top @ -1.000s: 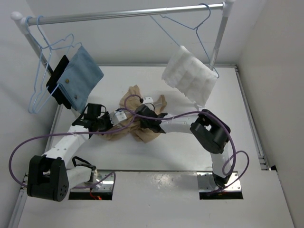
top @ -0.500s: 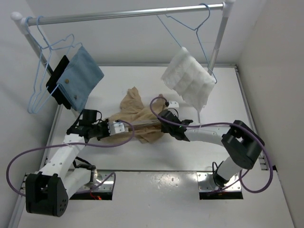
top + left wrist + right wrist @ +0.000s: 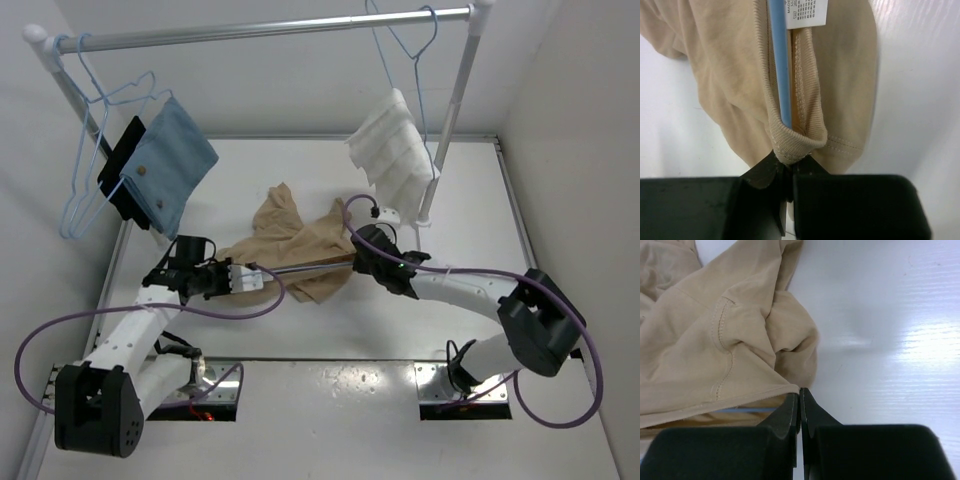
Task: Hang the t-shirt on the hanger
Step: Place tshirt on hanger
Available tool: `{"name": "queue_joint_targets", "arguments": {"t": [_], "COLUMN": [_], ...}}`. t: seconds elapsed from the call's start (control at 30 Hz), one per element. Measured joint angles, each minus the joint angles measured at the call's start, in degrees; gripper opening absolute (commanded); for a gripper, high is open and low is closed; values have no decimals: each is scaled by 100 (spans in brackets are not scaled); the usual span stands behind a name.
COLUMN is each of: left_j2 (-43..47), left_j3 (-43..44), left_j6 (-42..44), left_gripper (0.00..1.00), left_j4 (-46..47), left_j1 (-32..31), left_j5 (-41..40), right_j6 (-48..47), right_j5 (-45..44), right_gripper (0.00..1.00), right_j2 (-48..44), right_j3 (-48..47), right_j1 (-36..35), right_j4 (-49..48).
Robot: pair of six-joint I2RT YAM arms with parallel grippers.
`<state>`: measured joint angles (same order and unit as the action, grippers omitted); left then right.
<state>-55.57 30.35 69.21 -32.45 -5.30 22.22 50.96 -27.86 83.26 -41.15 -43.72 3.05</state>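
Mid-frame on the tabletop (image 3: 470, 220), the t-shirt (image 3: 300, 235) stretches between the arms. The left gripper (image 3: 785, 162) pinches its neckband in closed jaws, with the hanger (image 3: 781, 75) threaded through. The right gripper (image 3: 800, 392) has its jaws clamped on a hem. Holding the cloth taut should let the wire slide in without snagging.

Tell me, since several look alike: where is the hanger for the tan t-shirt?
In the left wrist view the hanger runs as a blue wire inside the t-shirt collar, mid-table between the left gripper and right gripper.
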Motion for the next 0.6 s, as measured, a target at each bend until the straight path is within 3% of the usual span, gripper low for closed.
{"name": "queue_joint_targets", "arguments": {"t": [0.23, 0.6], "left_j2": [-68, -741], "left_j3": [-20, 592], "left_j6": [42, -1169], "left_gripper": [0, 0], "left_j4": [254, 190], "left_j1": [-87, -1480], "left_j5": [-337, -1541], "right_j6": [-92, -1569], "right_j5": [-2, 463], "right_gripper": [0, 0], "right_j2": [-457, -328], "right_j3": [96, -140], "right_j1": [20, 0], "right_j4": [17, -120]}}
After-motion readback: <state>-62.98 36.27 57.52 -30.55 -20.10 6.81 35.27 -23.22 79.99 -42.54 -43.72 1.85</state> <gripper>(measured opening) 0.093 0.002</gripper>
